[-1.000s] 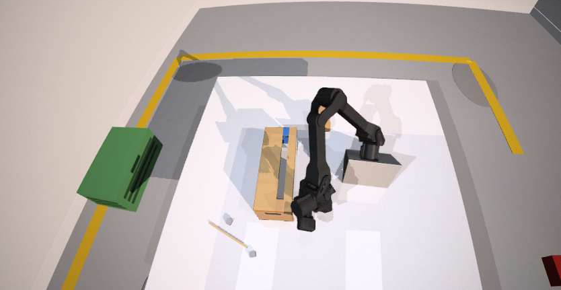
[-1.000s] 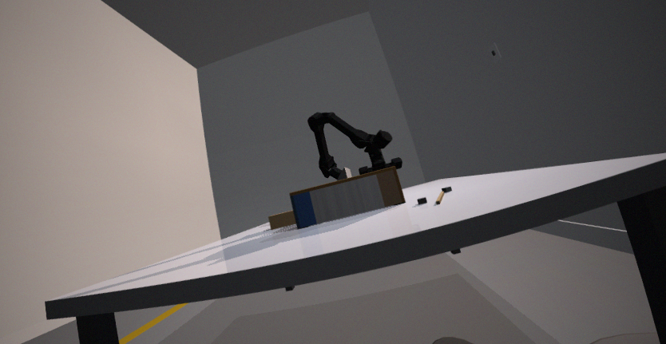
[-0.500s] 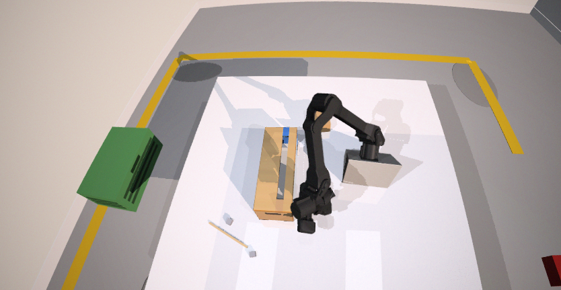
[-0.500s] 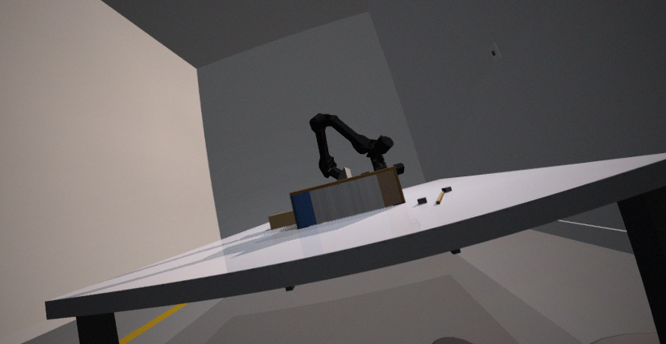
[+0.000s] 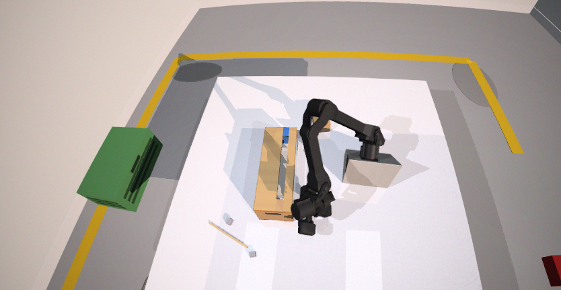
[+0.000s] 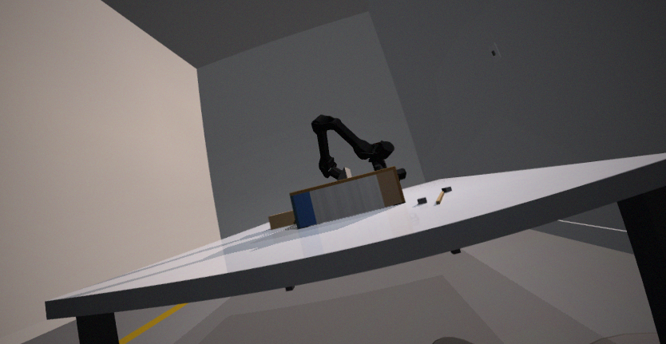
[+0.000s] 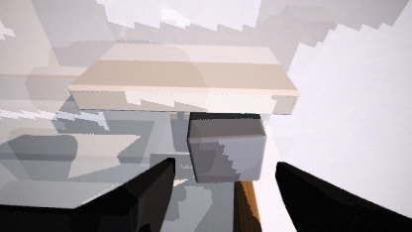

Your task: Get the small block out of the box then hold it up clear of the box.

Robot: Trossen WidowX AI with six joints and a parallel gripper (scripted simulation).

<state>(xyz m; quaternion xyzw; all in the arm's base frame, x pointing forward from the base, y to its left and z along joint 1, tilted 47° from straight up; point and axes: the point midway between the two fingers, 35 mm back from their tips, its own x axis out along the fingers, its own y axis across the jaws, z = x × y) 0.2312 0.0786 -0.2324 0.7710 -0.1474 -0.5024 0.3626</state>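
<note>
The small grey block (image 7: 227,149) is outside the box, low beside a cream bar (image 7: 173,74) in the wrist view; the arm hides it in the top view. My gripper (image 7: 225,167) is open. In the wrist view its fingertips stand left and right of the block, with gaps on both sides, and nothing is gripped. How high the tips are above the table is hard to tell. The wooden box (image 5: 268,169) (image 6: 392,187) stands upright, with a blue part (image 5: 285,134) (image 6: 303,208) at its far end. One wooden edge (image 7: 247,205) of it shows below the block.
The arm's pedestal (image 5: 368,173) stands right of the box. A wooden piece (image 5: 325,126) (image 6: 280,220) lies near the box's blue end. Two small grey cubes (image 5: 228,219) (image 5: 251,251) and a thin wooden stick (image 5: 228,235) (image 6: 440,196) lie past the box's near end.
</note>
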